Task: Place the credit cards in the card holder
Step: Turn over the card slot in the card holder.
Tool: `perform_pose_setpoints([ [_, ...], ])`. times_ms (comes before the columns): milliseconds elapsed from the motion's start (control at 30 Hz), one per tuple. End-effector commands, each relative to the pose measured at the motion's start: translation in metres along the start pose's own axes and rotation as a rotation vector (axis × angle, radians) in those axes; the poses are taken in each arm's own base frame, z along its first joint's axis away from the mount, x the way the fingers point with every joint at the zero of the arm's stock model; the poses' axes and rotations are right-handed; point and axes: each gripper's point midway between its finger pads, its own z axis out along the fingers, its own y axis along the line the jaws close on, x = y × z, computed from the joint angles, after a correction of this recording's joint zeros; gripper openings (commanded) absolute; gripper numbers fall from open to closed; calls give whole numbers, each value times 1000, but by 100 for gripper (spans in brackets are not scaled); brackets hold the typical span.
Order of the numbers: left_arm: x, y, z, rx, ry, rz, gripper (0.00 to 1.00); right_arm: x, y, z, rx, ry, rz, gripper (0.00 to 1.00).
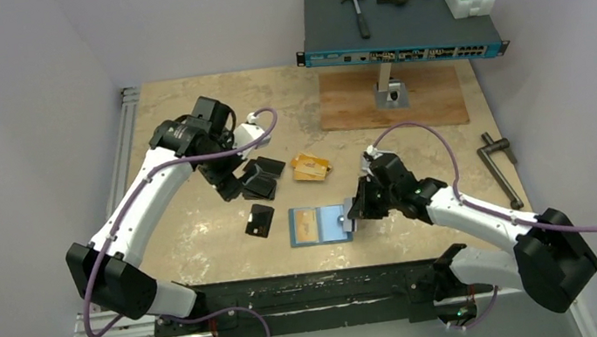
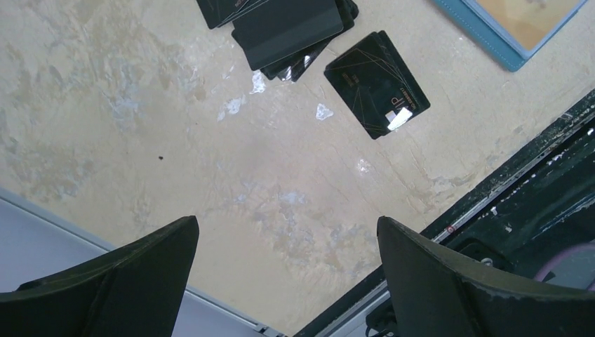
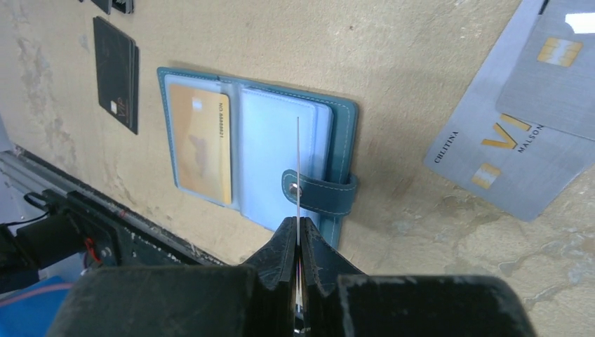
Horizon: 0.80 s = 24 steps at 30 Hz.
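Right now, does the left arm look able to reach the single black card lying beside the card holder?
Probably yes: the left pincer hangs open above bare table, and the single black card lies uncovered just ahead, with nothing between.

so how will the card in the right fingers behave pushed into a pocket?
The card juts straight from the right fingers without sagging, probably stiff. Edge-on it's a hairline: likely light. Pinched at one end, it might pivot.
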Motion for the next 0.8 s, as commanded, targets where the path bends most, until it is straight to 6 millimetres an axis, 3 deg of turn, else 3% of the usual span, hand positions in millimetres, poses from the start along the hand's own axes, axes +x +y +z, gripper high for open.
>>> perform_pose_setpoints([
  [0, 16, -2, 9, -27, 65, -127, 100, -15, 3, -3, 37, -62, -31, 0],
  [133, 7, -17, 29, 27, -23, -180, 100, -18, 14, -5, 33, -100, -69, 0],
  [267, -7, -31, 43, 110, -93, -216, 100, -15, 44, -10, 7, -137, -140, 0],
  [433, -29, -49, 50, 212, -183, -223, 100, -18, 66, -9, 67, -149, -215, 0],
  [600, -45, -75, 61, 288, -253, -209, 100, -26, 62, 1, 167, -128, -248, 0],
  [767, -44, -105, 81, 344, -240, -149, 100, -19, 55, 10, 206, -78, -260, 0],
])
